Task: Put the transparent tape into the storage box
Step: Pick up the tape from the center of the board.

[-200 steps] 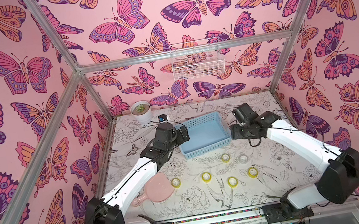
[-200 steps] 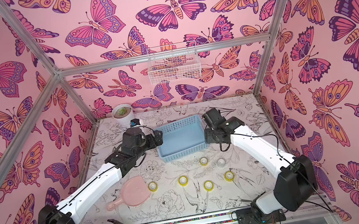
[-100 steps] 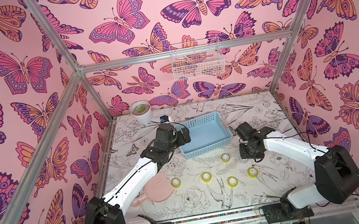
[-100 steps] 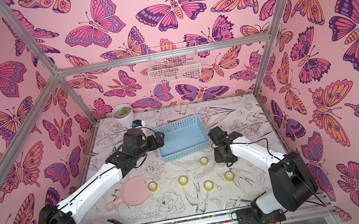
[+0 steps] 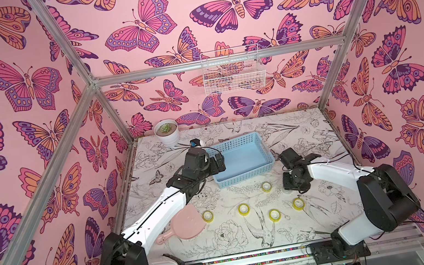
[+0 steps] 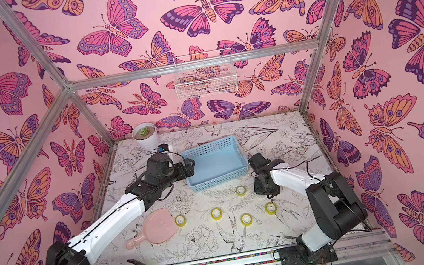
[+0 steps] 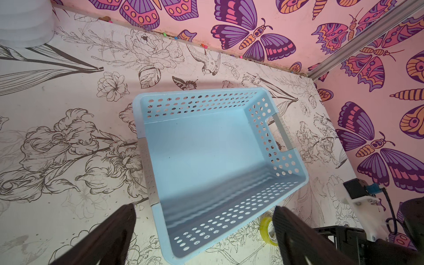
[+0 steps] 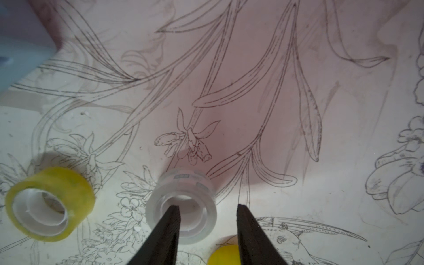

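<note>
The right claw (image 8: 206, 206) is down at the table (image 5: 305, 130), half spread. One finger is inside the hollow of the clear tape roll (image 8: 183, 181) and the other is just outside its wall, with a sliver of gap showing, so it grips nothing yet. Straddling the wall looks like the sensible hold for a low ring lying flat, since pinching the rim needs less spread than spanning the whole roll. Five yellow tape rolls (image 5: 243, 209) lie flat and scattered on the table in front of the blue basket (image 5: 244, 177), one just beside the clear roll. None is in the basket, whose floor is bare. The left claw (image 7: 204, 206) hangs wide and empty over the basket's edge on its own side, probably to steady it.
</note>
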Controlling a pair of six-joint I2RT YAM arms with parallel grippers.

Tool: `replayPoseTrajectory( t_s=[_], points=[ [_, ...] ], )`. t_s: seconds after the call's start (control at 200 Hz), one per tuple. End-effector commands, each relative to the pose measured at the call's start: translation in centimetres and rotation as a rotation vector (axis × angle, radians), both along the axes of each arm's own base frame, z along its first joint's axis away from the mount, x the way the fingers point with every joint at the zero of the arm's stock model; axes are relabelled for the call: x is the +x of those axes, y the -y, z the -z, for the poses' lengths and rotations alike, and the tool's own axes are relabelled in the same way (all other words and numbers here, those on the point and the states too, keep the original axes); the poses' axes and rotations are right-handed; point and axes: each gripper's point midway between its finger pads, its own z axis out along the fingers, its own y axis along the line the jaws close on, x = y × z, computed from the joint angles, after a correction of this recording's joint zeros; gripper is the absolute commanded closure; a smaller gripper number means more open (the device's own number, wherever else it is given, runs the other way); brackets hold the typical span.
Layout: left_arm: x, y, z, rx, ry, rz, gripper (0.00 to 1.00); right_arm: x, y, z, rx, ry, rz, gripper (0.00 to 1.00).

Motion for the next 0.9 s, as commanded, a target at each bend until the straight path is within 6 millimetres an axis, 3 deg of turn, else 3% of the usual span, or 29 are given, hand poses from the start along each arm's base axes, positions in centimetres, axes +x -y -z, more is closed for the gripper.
replayPoseTrajectory(
  t_s=[0.0, 0.346, 0.461, 0.541, 0.891],
  points=[
    [-0.6, 0.2, 0.8, 0.016, -0.023, 0.025, 0.00, 0.0, 0.3, -0.2, 0.007, 0.012, 0.024, 0.55],
    [-0.5, -0.1, 0.5, 0.037, -0.010, 0.022, 0.00, -0.2, -0.1, 3.0, 0.025, -0.037, 0.046, 0.68],
    [-0.5, -0.3, 0.5, 0.042, -0.008, 0.014, 0.00, -0.4, -0.1, 3.1, 0.026, -0.043, 0.050, 0.86],
    [-0.4, -0.3, 0.5, 0.044, -0.007, 0.011, 0.00, -0.5, 0.1, 2.8, 0.024, -0.042, 0.053, 1.00],
    [-0.1, -0.4, -0.2, 0.050, 0.016, 0.005, 0.00, -0.2, 0.7, -1.2, 0.012, 0.028, 0.046, 1.00]
  ],
)
